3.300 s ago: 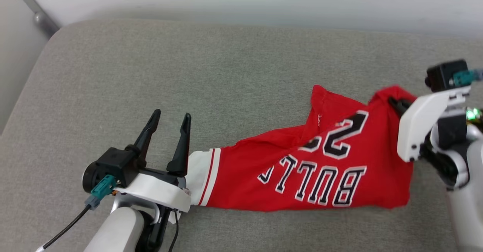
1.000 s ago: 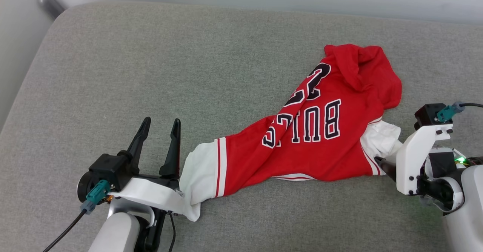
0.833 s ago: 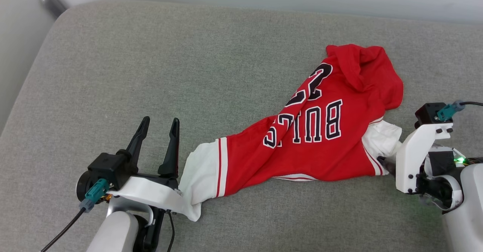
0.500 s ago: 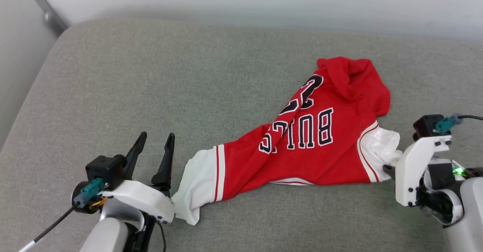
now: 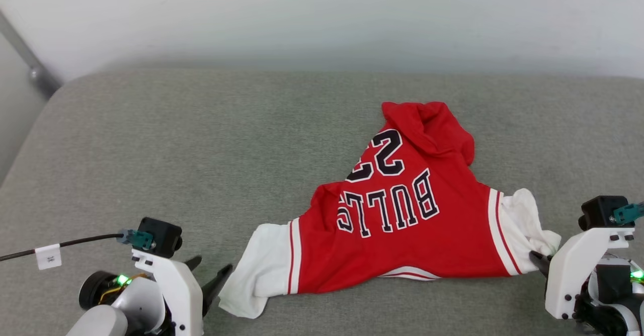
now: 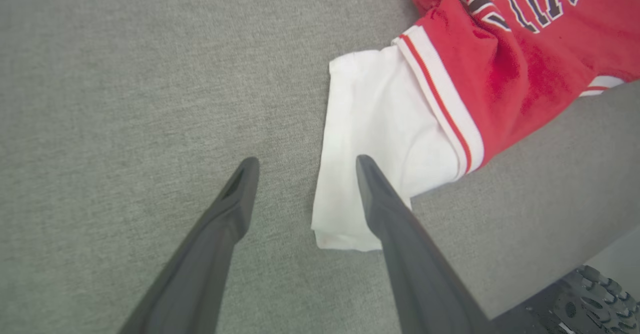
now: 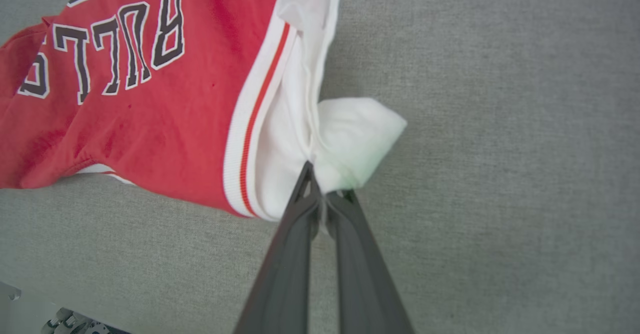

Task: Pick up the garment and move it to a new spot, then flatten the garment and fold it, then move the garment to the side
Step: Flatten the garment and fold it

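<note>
Lying rumpled, red garment (image 5: 402, 248), white sleeves (image 5: 266, 260) outspread

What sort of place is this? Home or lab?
Likely an indoor room, home-like or a mock-up: a grey upholstered cushion, like a sofa or bed, against a plain white wall, with a red jersey lying on it.

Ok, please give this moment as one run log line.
garment: crumpled on cushion | right gripper: shut on white sleeve | left gripper: open, near other sleeve
</note>
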You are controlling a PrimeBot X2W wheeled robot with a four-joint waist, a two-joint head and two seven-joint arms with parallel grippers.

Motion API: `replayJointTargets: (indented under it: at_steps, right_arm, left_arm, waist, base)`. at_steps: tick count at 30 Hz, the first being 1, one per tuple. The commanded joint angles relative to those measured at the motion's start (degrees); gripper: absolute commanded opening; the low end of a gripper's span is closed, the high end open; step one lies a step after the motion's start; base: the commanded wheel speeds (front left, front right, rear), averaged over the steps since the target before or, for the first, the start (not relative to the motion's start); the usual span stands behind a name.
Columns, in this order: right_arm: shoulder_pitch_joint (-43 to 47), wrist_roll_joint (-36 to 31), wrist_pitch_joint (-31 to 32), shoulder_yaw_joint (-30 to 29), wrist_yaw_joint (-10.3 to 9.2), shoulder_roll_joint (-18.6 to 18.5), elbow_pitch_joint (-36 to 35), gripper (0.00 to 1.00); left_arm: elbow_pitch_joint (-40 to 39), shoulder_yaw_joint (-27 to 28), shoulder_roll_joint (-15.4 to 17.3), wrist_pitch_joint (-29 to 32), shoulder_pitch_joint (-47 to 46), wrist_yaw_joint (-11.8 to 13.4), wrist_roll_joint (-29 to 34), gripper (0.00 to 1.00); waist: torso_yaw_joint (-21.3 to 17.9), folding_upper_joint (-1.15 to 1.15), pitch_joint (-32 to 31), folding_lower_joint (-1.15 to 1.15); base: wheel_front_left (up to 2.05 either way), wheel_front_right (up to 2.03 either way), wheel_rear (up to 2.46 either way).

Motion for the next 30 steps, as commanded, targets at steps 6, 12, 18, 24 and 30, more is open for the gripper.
replayJointTargets:
  at_steps: [6, 12, 18, 24, 30]
  right_arm:
    - [1.5, -0.2, -0.3, -0.1, -0.03, 2.3, -1.8, 0.00]
    - [-0.3, 0.0, -1.6, 0.2, -0.02, 3.4, -0.9, 0.00]
    - [-0.7, -0.6, -3.1, -0.2, -0.02, 2.8, -0.7, 0.00]
    - [-1.2, -2.5, -7.3, -0.7, -0.03, 2.0, -0.9, 0.00]
    - [-3.2, -3.8, -11.0, -0.9, -0.03, 0.7, -0.1, 0.00]
  left_arm:
    - [1.1, -3.6, 2.8, 7.9, 0.8, -0.4, -5.6, 1.00]
    - [7.3, -11.7, 1.5, 16.9, -0.3, -0.4, -9.5, 0.22]
    - [6.4, -11.5, 1.7, 14.8, -2.4, -0.1, -8.2, 0.00]
    - [2.3, -7.3, 3.4, 7.5, -5.2, 3.7, -4.5, 0.00]
    - [-1.2, -2.9, 2.4, 0.0, -9.5, 8.0, -1.8, 0.00]
  waist:
    - [-3.6, 0.00, 3.0, 0.00]
    - [-5.4, 0.00, 5.8, 0.00]
    - [-4.7, 0.00, 4.8, 0.00]
    - [-3.0, 0.00, 1.9, 0.00]
    - [-1.0, 0.00, -1.4, 0.00]
  base:
    - [0.00, 0.00, 0.00]
    - [0.00, 0.00, 0.00]
    - [0.00, 0.00, 0.00]
    - [0.00, 0.00, 0.00]
    - [0.00, 0.00, 0.00]
